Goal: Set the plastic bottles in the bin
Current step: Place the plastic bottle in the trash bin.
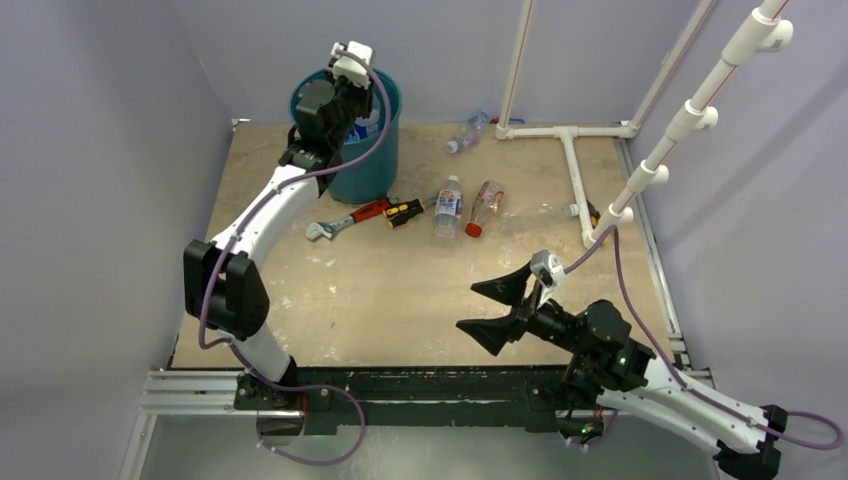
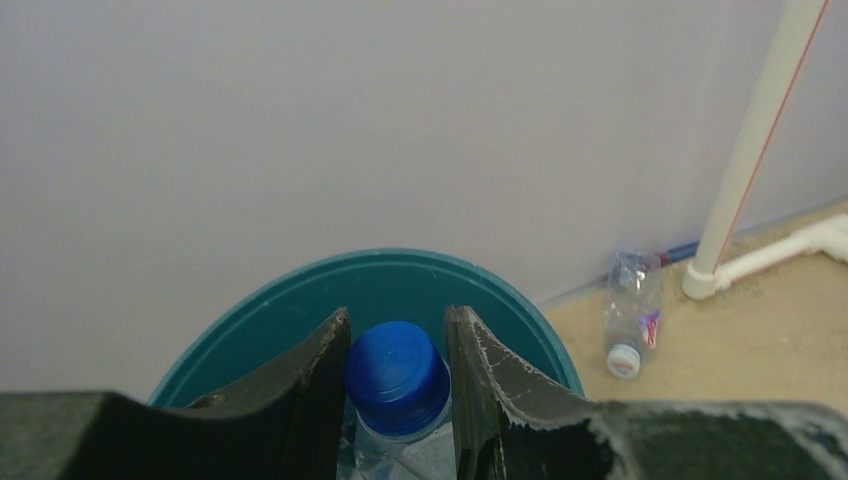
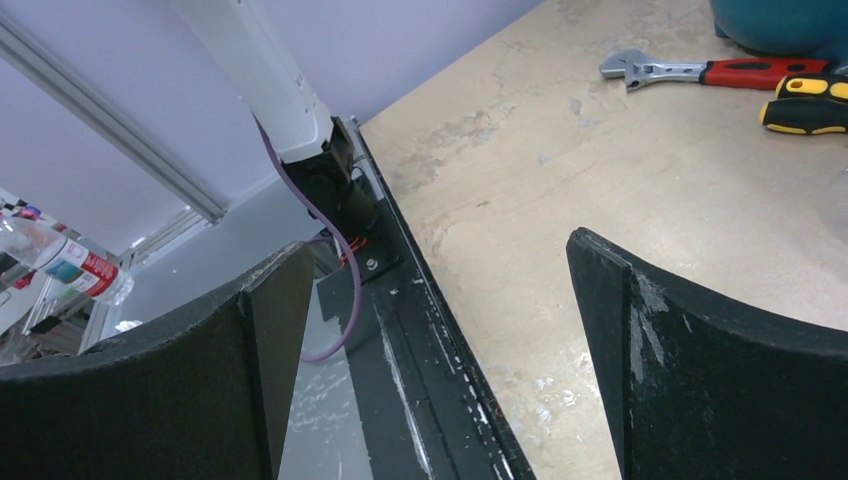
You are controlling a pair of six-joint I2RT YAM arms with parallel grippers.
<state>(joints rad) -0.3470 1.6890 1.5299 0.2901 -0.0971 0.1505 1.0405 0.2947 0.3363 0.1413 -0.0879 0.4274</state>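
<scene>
Left pincer (image 2: 397,335) pinches a blue-capped bottle (image 2: 396,382) over the teal bin (image 2: 250,318); best release it centred; right pincer (image 3: 440,245) gapes wide.

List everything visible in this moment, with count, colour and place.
bin: one, teal, far left of the table.
held bottle: one, clear with blue cap, gripped above the bin.
loose bottles: four, clear, lying on the table; one blue-labelled, one red-capped, one by the far wall, one furthest right.
wrench: one, red handle, near the bin.
screwdrivers: two, yellow-black handles, right of the wrench.
pipe frame: one, white, far right.
left gripper: one, black, shut on the held bottle.
right gripper: one, black, open, empty, near right.
</scene>
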